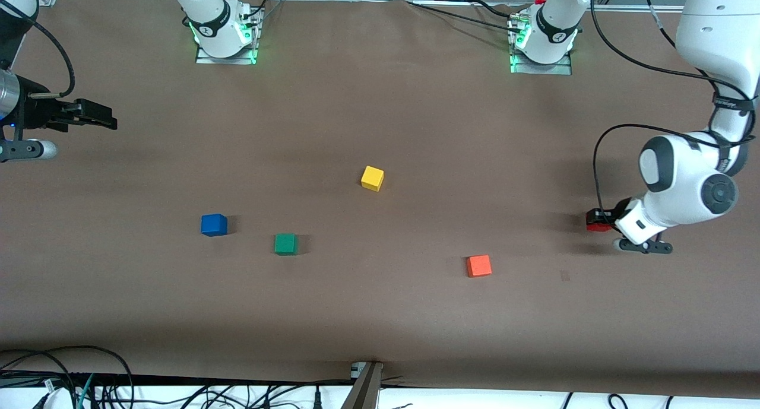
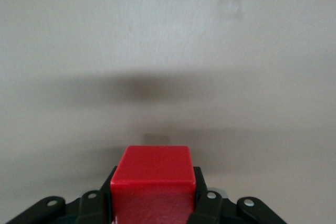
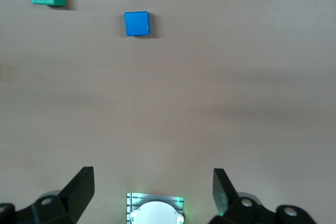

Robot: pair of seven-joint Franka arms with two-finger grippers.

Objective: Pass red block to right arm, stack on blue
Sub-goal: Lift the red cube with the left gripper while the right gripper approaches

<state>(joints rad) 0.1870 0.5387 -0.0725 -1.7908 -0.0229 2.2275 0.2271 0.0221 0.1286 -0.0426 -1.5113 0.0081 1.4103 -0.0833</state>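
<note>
Clamping the red block point(image 2: 152, 179) between its dark fingers, the left gripper point(image 1: 601, 220) sits low at the left arm's end of the table, and in the left wrist view the cube fills the space between the jaws with its top face standing proud of them. From there the table point(image 1: 380, 314) runs out in a long stretch toward the right arm's end, and that stretch is what the handover turns on: the right gripper point(image 1: 89, 117) hangs over the table's edge at that end, jaws spread wide with nothing between them, as its own wrist view shows, and it waits. The two grippers are well apart, so the cube, I judge, has to travel along the length of the table toward the middle before the right arm can take it. The blue block point(image 1: 214, 225) lies toward the right arm's end, much nearer to the right gripper than to the left, with the green block point(image 1: 285, 244) just beside it on the side toward the middle. The orange block point(image 1: 478, 266) is the cube closest to the left gripper, and the yellow block point(image 1: 372, 178) sits near the centre; a low carry would have to clear both.
</note>
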